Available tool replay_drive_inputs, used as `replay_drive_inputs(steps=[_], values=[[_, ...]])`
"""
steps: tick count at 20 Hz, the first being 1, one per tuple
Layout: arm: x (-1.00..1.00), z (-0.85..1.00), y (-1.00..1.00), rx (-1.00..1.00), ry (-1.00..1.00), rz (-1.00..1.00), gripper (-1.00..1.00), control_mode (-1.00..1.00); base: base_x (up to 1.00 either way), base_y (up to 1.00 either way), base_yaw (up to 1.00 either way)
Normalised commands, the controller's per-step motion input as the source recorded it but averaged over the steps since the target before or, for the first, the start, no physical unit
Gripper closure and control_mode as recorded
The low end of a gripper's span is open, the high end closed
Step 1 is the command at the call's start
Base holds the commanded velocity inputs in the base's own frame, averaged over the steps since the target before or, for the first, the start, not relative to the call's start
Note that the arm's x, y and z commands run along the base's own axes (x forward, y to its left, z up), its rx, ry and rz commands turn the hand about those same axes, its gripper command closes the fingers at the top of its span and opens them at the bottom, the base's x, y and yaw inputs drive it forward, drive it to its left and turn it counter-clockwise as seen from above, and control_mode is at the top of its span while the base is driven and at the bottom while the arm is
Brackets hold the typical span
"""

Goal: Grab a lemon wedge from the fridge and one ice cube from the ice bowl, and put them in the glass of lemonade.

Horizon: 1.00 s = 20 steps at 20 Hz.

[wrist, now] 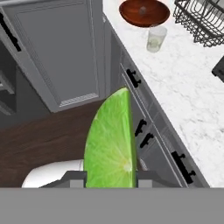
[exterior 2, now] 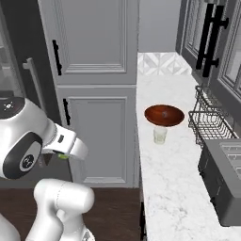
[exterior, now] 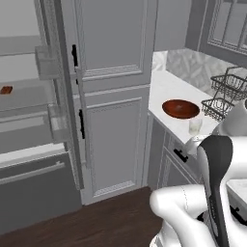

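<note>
The arm is folded low beside the base, its hand held out over the dark floor in front of the cupboards. The gripper [wrist: 109,177] is clamped on the wedge [wrist: 111,140], which stands upright between the two fingers. On the counter [exterior 2: 174,188], the bowl [exterior 2: 164,115] sits near the front edge, the glass [exterior 2: 160,135] just beside it, the basket [exterior 2: 209,124] toward the wall. The fridge [exterior: 29,120] stands open at the left.

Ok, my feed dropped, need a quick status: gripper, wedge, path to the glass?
Gripper shut on lemon wedge. Glass on counter beside ice bowl. Nothing between wedge and glass.
</note>
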Motion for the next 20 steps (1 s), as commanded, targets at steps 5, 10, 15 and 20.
replay_drive_inputs(steps=[5,10,15,20], values=[[0.0,0.0,0.0,0.0,0.0,0.0,1.0,1.0,0.58,-0.05,-0.38],[0.0,0.0,0.0,0.0,0.0,0.0,1.0,1.0,0.65,-0.02,-0.39],[0.0,0.0,0.0,0.0,0.0,0.0,1.0,1.0,0.5,-0.03,-0.38],[0.0,0.0,0.0,0.0,0.0,0.0,1.0,1.0,0.32,-0.01,-0.39]])
